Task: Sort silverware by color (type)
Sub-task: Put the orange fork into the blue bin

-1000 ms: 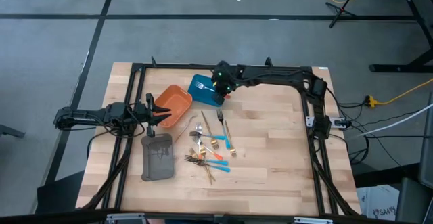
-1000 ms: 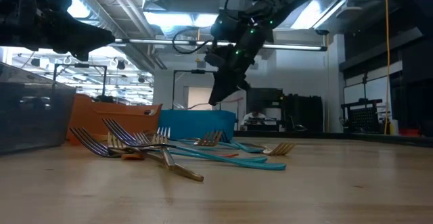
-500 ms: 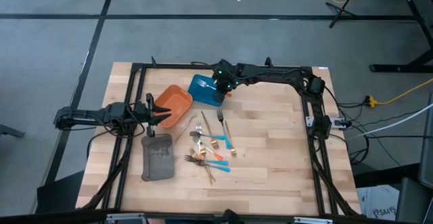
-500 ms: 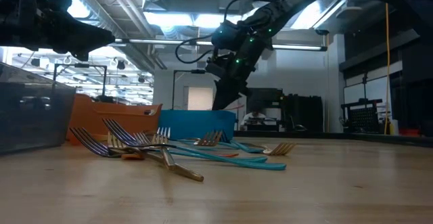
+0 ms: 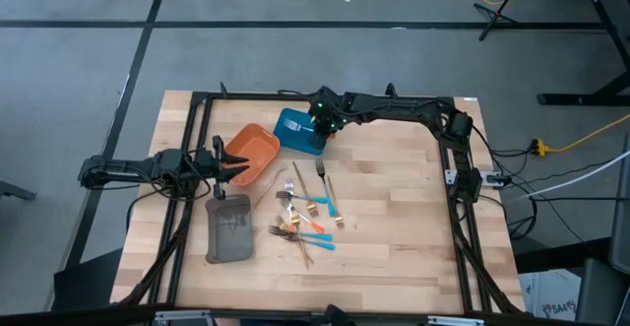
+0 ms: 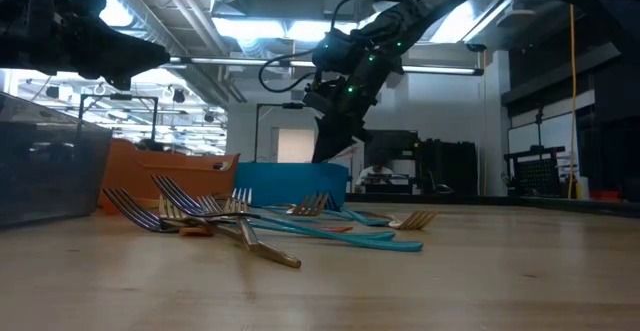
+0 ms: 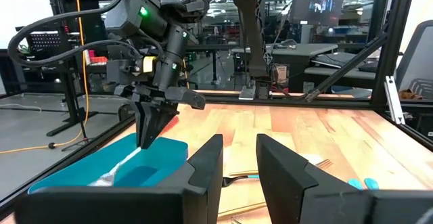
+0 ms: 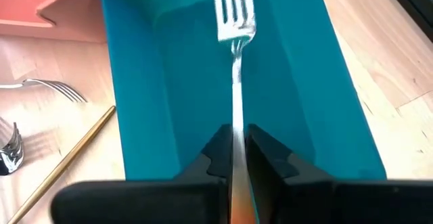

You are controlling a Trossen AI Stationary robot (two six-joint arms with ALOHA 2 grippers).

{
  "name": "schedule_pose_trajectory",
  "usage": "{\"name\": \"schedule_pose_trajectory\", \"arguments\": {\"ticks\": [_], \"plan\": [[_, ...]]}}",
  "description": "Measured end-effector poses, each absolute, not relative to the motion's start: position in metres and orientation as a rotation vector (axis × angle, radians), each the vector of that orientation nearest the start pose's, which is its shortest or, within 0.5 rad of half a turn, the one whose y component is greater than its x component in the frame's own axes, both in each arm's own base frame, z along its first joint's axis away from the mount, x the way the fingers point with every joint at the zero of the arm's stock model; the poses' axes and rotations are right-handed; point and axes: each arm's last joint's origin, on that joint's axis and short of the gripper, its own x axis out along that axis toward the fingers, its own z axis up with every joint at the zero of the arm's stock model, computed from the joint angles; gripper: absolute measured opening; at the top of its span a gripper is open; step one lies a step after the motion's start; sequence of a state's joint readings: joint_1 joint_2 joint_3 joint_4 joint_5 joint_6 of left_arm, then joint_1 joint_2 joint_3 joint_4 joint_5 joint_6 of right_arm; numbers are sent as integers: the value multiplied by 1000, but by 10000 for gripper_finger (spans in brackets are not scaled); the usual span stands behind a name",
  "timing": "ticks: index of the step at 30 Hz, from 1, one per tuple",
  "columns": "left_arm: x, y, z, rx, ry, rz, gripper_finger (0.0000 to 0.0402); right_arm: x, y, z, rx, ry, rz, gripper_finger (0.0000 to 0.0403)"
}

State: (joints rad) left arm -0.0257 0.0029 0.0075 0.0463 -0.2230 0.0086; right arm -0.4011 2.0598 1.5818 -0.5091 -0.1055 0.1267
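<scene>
Since the earlier frames the right gripper (image 5: pixel 317 131) is seen lowered over the blue tray (image 5: pixel 295 130); the pile on the table is unchanged. In the right wrist view a fork (image 8: pixel 234 21) is pinched between the nearly closed fingers (image 8: pixel 215 155), its tines lying down in the tray's trough. Whether the grip is being slackened cannot be told.

The step in hand is judged to be the drop into the blue tray. It is best done with the fork kept along the trough, so that the tines are rested on the floor before the fingers are parted, and the claw lifted straight up afterwards.

The left gripper (image 7: pixel 238 158) is parked partly open and empty beside the orange tray (image 5: pixel 252 153). The remaining silverware (image 5: pixel 305 215) is left mid-table, near a grey tray (image 5: pixel 228 228). The surface is pale wooden planking inside a black frame; a workshop with strip lights is seen beyond.
</scene>
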Motion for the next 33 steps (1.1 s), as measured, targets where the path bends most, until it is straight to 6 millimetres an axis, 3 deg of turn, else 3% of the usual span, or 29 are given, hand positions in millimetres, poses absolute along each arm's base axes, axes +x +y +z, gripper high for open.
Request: {"name": "schedule_pose_trajectory", "arguments": {"ticks": [16, 25, 33], "plan": [[97, 4, 170, 3, -50, 198, 84, 410, -170, 197, 360, 930, -331, 68], [97, 4, 171, 2, -54, 198, 84, 410, -169, 198, 370, 928, -315, 67], [97, 4, 171, -28, -59, 196, 84, 404, -164, 218, 387, 892, -263, 67]]}}
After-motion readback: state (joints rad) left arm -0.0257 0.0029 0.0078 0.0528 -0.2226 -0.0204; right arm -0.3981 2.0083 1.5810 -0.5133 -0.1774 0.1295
